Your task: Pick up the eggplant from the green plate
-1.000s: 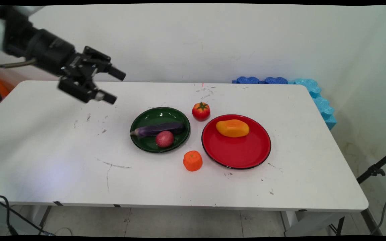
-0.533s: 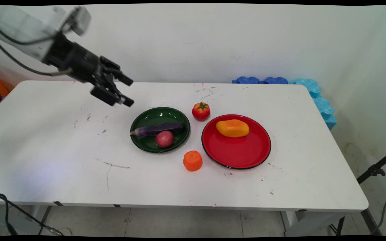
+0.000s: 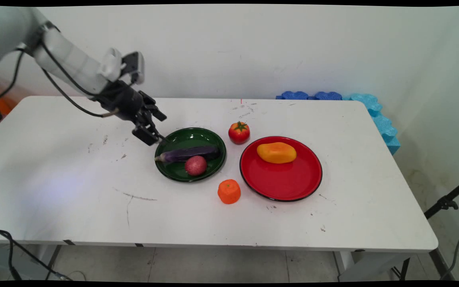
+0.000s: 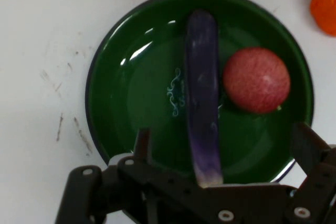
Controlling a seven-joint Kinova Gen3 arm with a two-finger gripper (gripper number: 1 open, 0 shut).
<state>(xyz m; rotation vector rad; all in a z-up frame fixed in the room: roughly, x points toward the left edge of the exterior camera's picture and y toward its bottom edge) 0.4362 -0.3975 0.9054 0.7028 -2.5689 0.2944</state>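
A: Since the earlier frames, the gripper point(image 3: 158, 128) has travelled from the upper left of the main view rightward and down, and now hangs over the left rim of the green plate point(image 3: 181, 138). Nothing on the table has shifted.

B: Finger state?

A: Apart. In the hand view the two fingers point(image 4: 143, 144) rise from the bottom edge on either side of the stem end of the eggplant point(image 4: 202, 98), gripping nothing.

B: Plate contents?

A: The purple eggplant point(image 3: 187, 153) lies across the middle of the green plate point(image 4: 131, 87), with a round pinkish-red fruit point(image 3: 195, 165) touching its near side. In the hand view that fruit point(image 4: 256, 80) sits right of the eggplant.

B: Surrounding items?

A: A tomato point(image 3: 239, 132) stands on the table between the two plates, toward the wall. A red plate point(image 3: 281, 181) right of centre carries a yellow-orange mango point(image 3: 276, 152) in its far part. An orange fruit point(image 3: 229, 191) stands near the front, between the plates.

B: Surface and room?

A: The white table point(image 3: 74, 179) shows dark scuffs and scratches, mainly in its left half. A plain white wall point(image 3: 253, 48) stands behind it. Blue foam pieces point(image 3: 373, 111) sit at the table's far right corner. A black stand leg point(image 3: 446, 201) and cable appear at lower right; the floor below is tiled.
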